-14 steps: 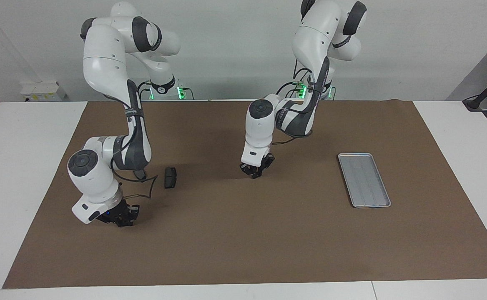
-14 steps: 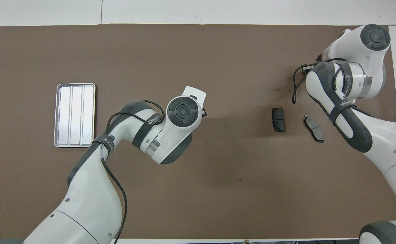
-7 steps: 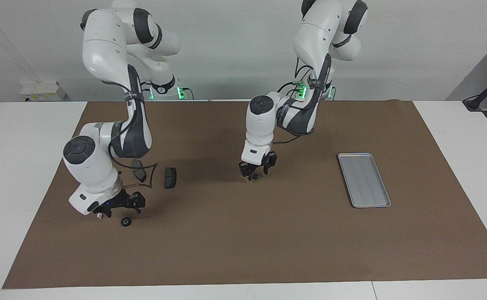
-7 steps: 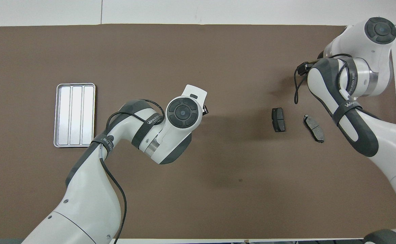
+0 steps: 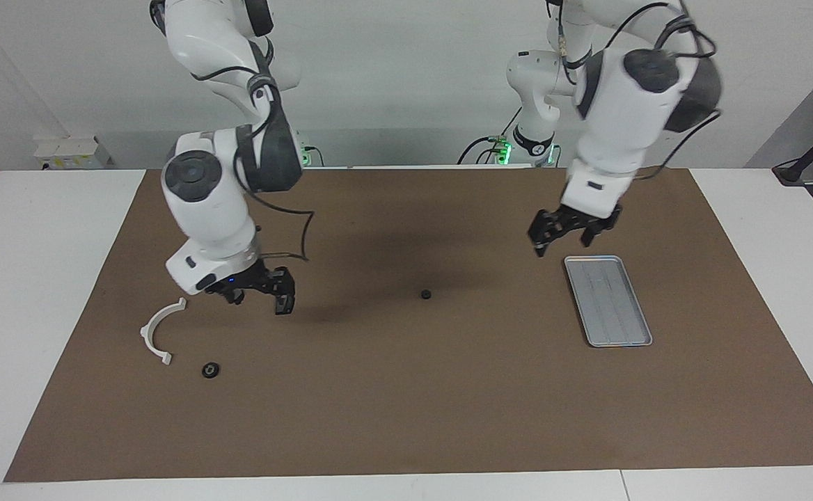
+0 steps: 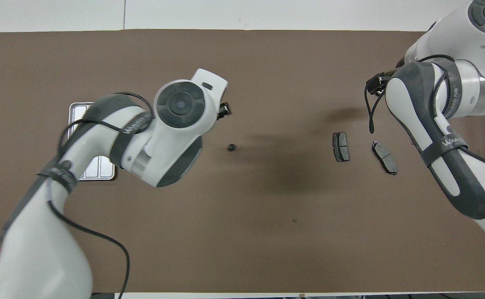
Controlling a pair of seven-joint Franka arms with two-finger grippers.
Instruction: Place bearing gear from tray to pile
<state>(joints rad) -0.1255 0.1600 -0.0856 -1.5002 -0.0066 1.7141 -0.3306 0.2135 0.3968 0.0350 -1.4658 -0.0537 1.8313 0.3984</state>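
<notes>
From the facing view, the bearing gear (image 5: 425, 294) was a tiny dark round part lying on the brown mat (image 5: 406, 403) in the middle of the desk (image 5: 30, 243), well apart from both the tray (image 5: 608, 300) and the pile. The tray, a ribbed silver-grey rectangle, sat toward the left arm's end. The left gripper (image 5: 564, 234) hung raised over the mat just beside the tray's nearer end, its fingers apart and holding nothing. Toward the right arm's end lay a white semicircular bracket (image 5: 157, 330) and, near it, a small black ring-shaped part (image 5: 210, 369). The right gripper (image 5: 257, 291) hovered above the mat near the bracket, fingers spread and bare.

From the overhead view, the bearing gear (image 6: 231, 147) showed as a small black dot on open mat, nothing touching it. Two dark grey brake-pad pieces (image 6: 341, 146) (image 6: 384, 157) lay side by side toward the right arm's end, apart from each other. The left arm covered most of the tray (image 6: 78, 109); only a corner and a strip of its ribbed floor showed. Of the left gripper only the fingers (image 6: 224, 110) peeked out past the wrist, and the right arm hid the bracket
</notes>
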